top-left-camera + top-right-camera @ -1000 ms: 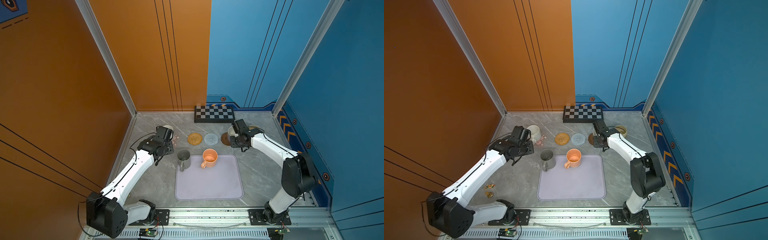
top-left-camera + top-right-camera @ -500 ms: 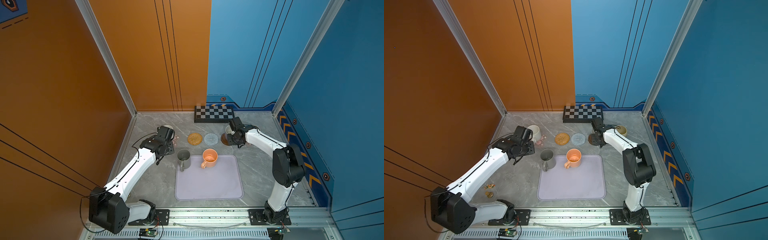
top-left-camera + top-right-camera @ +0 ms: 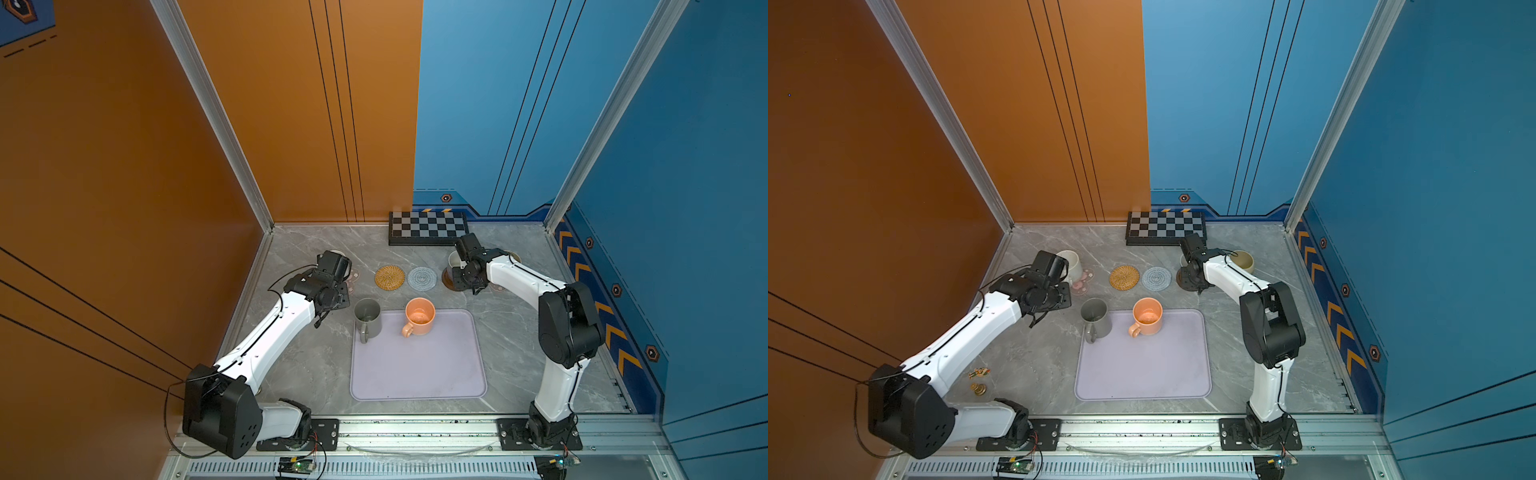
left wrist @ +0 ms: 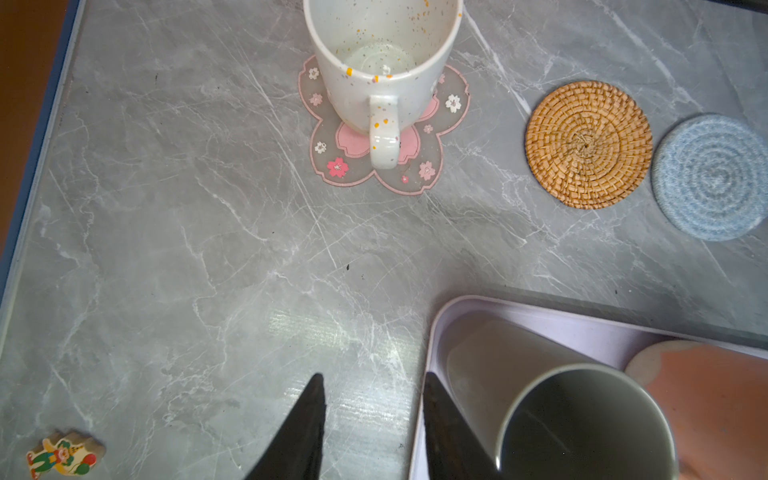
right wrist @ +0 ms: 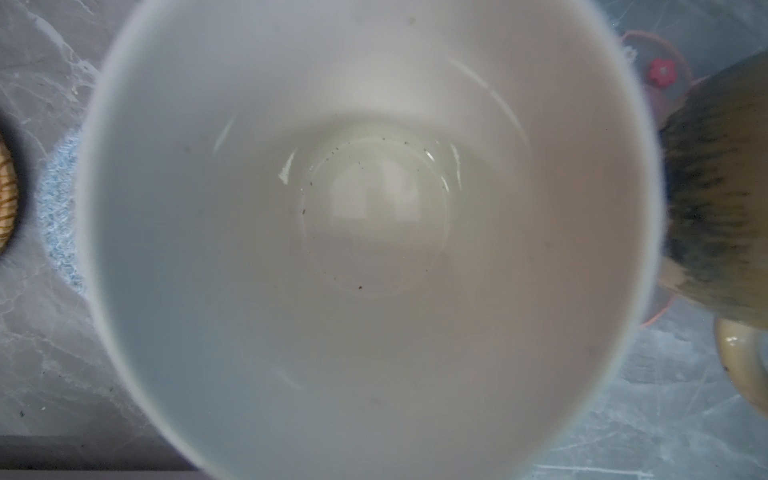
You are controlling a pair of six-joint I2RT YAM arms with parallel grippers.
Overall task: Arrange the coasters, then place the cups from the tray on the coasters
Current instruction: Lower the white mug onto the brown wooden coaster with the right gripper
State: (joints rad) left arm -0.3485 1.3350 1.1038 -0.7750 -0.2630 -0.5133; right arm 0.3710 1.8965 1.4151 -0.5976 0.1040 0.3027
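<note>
The left gripper (image 4: 372, 376) is seen with jaws partly open, nothing held, just left of the pale lavender rectangular tray (image 3: 415, 374). The right gripper (image 3: 464, 281) is shut tight at the lavender cream-lined mug (image 5: 374, 208), by the dark brown wooden disc (image 3: 1180, 277) far right. The grip itself can't be made out.

Straight down into a cup (image 5: 374, 249), and its cream inside fills nearly the whole picture: glossy pale bottom, a few dark specks, a bright reflection. On one side the grey-blue spiral coaster (image 5: 58, 208) peeks out from behind the cup's wall, with a sliver of the woven rattan coaster (image 5: 5, 195) just beyond. Opposite, the beige-yellow mug (image 5: 723, 187), mottled dark, stands on a clear flower coaster (image 5: 665, 70) with a red-pink blossom. Grey marble tabletop (image 5: 50, 353) all around.
</note>
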